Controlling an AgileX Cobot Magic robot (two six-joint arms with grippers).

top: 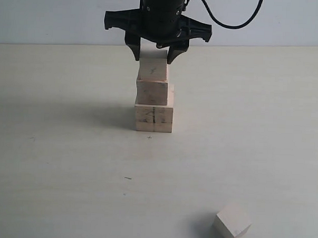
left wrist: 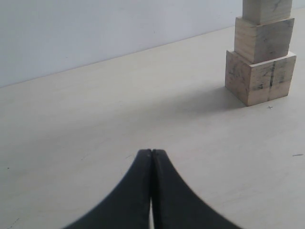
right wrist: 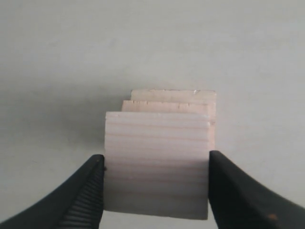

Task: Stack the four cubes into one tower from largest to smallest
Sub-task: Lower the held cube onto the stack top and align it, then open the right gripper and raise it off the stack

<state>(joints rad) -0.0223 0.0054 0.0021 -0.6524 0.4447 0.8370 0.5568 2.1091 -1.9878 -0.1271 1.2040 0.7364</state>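
Tower (top: 154, 95): three wooden cubes stacked mid-table (top: 67, 173).
Bottom cube (top: 153, 119): the biggest, with a dark line down its front.
Top cube (top: 153, 70): sits on the middle cube (top: 152, 92).
Right gripper (top: 154, 55): fingers (right wrist: 88, 195) squeeze the top cube's sides.
Loose cube (top: 232, 223): alone on the table, well apart from the tower, turned at an angle.
Left gripper (left wrist: 152, 160): fingers pressed together, holding nothing, over bare table.
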